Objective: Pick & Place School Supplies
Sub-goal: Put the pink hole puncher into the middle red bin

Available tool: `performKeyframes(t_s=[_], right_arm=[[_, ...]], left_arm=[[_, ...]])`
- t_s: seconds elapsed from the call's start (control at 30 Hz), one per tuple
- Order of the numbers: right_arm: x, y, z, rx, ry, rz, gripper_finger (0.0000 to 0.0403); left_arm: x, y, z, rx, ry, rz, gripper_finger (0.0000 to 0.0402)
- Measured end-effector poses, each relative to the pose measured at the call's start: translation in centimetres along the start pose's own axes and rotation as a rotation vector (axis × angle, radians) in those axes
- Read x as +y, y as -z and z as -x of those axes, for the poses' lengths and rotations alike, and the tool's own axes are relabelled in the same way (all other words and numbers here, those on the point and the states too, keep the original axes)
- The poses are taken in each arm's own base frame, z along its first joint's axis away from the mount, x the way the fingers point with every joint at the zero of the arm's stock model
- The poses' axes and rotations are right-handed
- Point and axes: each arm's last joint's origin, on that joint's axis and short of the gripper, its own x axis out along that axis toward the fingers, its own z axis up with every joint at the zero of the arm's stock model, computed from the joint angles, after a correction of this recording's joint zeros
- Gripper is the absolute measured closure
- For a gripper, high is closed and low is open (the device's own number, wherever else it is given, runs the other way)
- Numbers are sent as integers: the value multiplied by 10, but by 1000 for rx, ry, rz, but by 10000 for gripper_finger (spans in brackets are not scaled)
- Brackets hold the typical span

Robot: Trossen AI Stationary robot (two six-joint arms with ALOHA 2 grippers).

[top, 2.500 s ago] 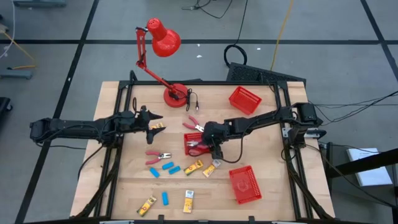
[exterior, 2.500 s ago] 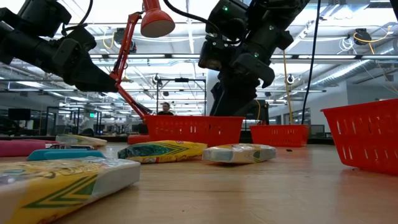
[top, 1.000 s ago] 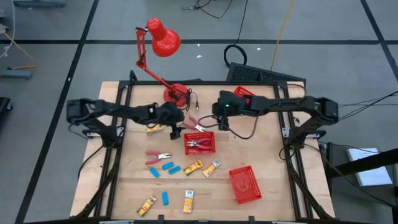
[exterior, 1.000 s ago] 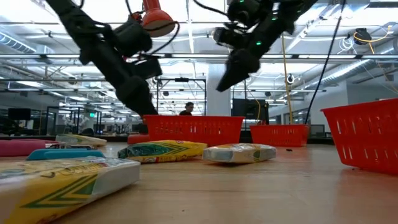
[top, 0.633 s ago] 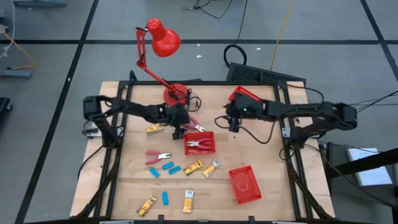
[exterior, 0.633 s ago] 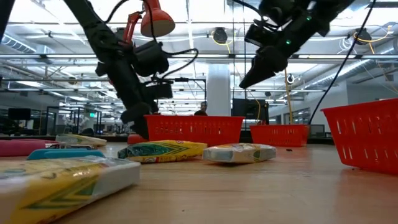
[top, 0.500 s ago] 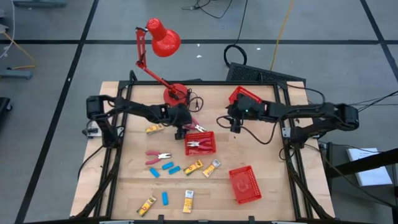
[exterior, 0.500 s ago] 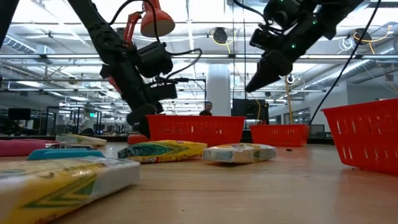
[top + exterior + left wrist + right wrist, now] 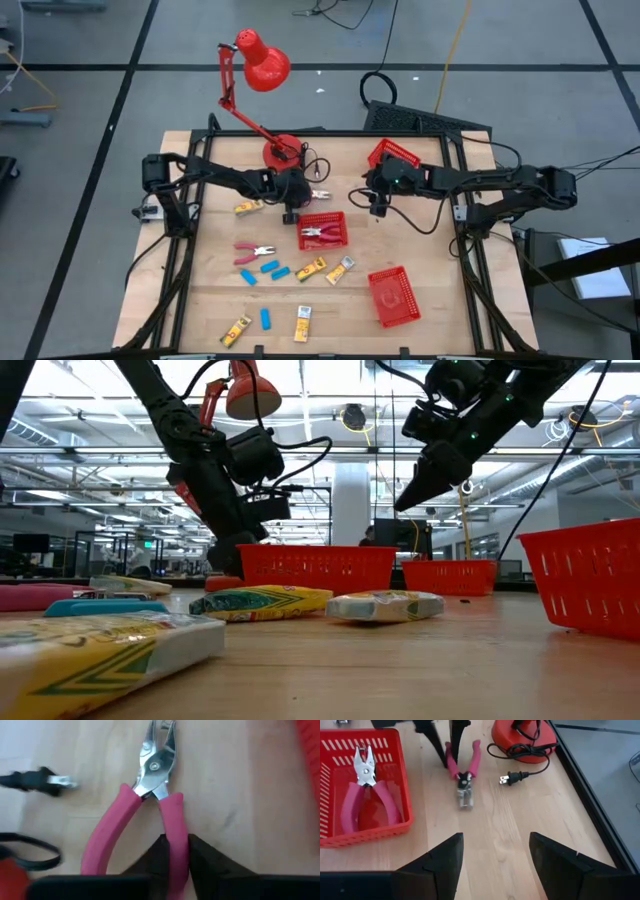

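A pair of pink-handled pliers [image 9: 150, 795] lies flat on the wooden table, between the red lamp's base [image 9: 282, 152] and the middle red basket [image 9: 322, 230]. My left gripper [image 9: 175, 851] is down on it, shut on one handle. The right wrist view shows the same pliers [image 9: 462, 772], and a second pair [image 9: 362, 785] lying inside that basket. My right gripper [image 9: 496, 860] hangs open above the table, right of the basket [image 9: 376, 208], with nothing between its fingers. More supplies lie nearer the front: a third pair of pliers [image 9: 252, 250], blue blocks [image 9: 270, 268] and yellow packets [image 9: 312, 268]. My left gripper pinches one pink handle [image 9: 173, 827] between its two fingers, on the handle's rear half. The fingers [image 9: 436, 745] come down from above at a slant and stand on either side of that handle. The pliers lie flat on the table, the other handle [image 9: 107, 840] free.
The lamp's black cord and plug [image 9: 512, 777] lie just beyond the pliers. Another red basket [image 9: 392, 160] stands at the back right and one more [image 9: 394, 295] at the front right. Loose packets [image 9: 302, 322] and a blue block [image 9: 266, 318] lie near the front edge.
My left gripper has gone toward the table's right edge and down onto the pliers by the lamp base. My right gripper has drawn away from the middle basket toward the right edge and now hangs still.
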Motion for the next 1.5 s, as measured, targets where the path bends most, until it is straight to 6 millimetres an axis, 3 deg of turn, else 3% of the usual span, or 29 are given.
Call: performKeyframes(t_s=[0.27, 0.57, 0.9, 1.5], right_arm=[[1, -2, -1, -21, -25, -20, 184], [14, -7, -23, -99, -72, 1, 183], [20, -10, -49, -185, -65, -18, 160], [23, -10, -54, -210, -97, -35, 152]], left_arm=[[5, -3, 4, -11, -107, 24, 362], [9, -30, 41, -103, -170, 16, 362], [-20, -56, 51, -157, -147, -62, 362], [-42, -74, 60, -253, -113, -93, 362]])
